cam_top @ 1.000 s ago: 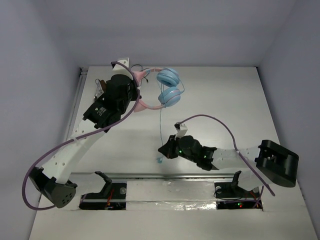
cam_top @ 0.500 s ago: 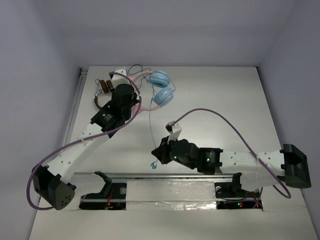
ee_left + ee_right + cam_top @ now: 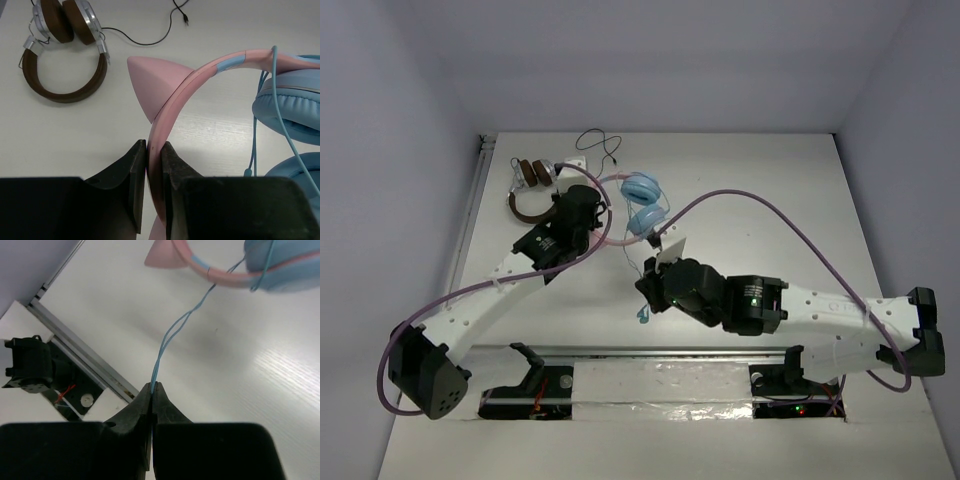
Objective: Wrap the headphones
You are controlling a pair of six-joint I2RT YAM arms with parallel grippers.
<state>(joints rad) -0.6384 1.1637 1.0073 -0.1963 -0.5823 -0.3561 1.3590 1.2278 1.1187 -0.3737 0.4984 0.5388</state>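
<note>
While left gripper clamps the headphones and right gripper pinches their cable, brown headphones lie nearby

Pink cat-ear band on the headphones, a light-blue strip set into it, plus light-blue ear cups and a thin light-blue cable. The brown headphones flash silver trim and a black lead. White table under it all.

White table, brown headphones lying far left, black cable beside
</note>
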